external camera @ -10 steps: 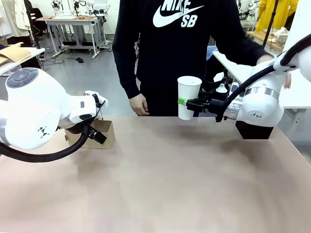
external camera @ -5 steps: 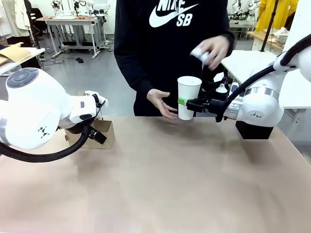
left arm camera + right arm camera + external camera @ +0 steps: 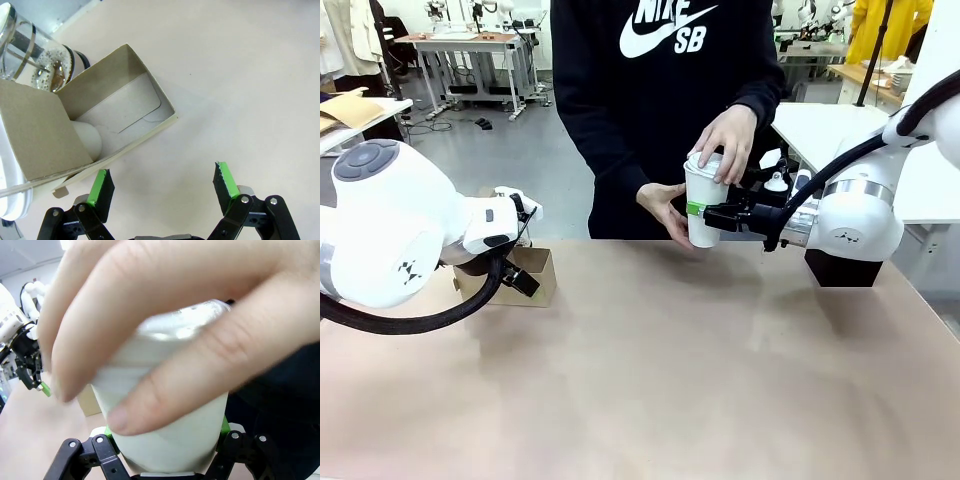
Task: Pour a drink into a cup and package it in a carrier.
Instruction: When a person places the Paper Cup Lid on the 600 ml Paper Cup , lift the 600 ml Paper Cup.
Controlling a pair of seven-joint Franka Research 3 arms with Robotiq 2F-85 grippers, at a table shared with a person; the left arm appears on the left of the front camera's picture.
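Observation:
My right gripper [image 3: 704, 212] is shut on the white paper cup [image 3: 708, 195], holding it upright above the table's far edge. A person's hand [image 3: 728, 142] presses a white lid [image 3: 703, 160] onto its rim, and their other hand [image 3: 665, 208] steadies its side. In the right wrist view that hand [image 3: 175, 340] covers the top of the cup [image 3: 170, 440]. My left gripper [image 3: 162, 181] is open just beside the brown cardboard carrier [image 3: 120, 107], which stands at the table's left [image 3: 535, 275]. The glass jug [image 3: 35, 55], with brown frothy drink in it, stands behind the carrier.
A white rounded object [image 3: 89, 141] lies in one carrier pocket. The bare tan table [image 3: 660, 380] stretches across the front and middle. A white side table [image 3: 820, 125] stands at the back right behind my right arm.
The person brought a lid down from above onto the cup and moved the other hand to the cup's side. Neither arm has moved.

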